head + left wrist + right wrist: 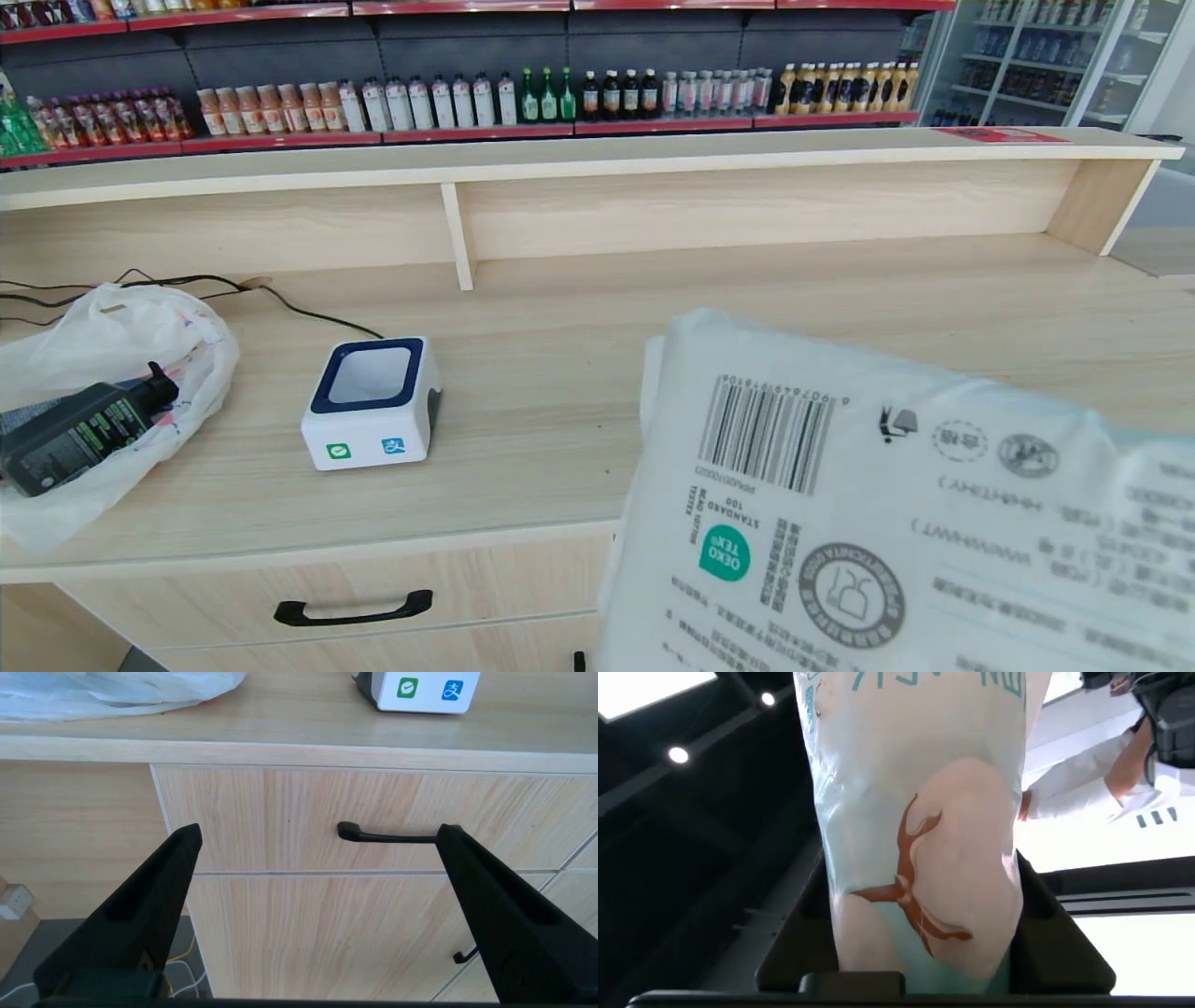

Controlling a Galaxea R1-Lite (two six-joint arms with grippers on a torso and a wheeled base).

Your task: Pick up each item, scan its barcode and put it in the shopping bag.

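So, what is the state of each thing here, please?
right gripper: shut on white package.
white package: held up, barcode showing.
left gripper: open, empty.
scanner: on counter, window uncovered.
shopping bag: open, lying on counter.
dark bottle: lying in shopping bag.
drawer: shut.

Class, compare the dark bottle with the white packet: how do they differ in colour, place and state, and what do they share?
The dark bottle is blackish; the white packet is pale plastic. The bottle lies in the shopping bag on the counter; the packet is held in the air by the right gripper. The packet shows a barcode; none can be made out on the bottle. Both carry printed text.
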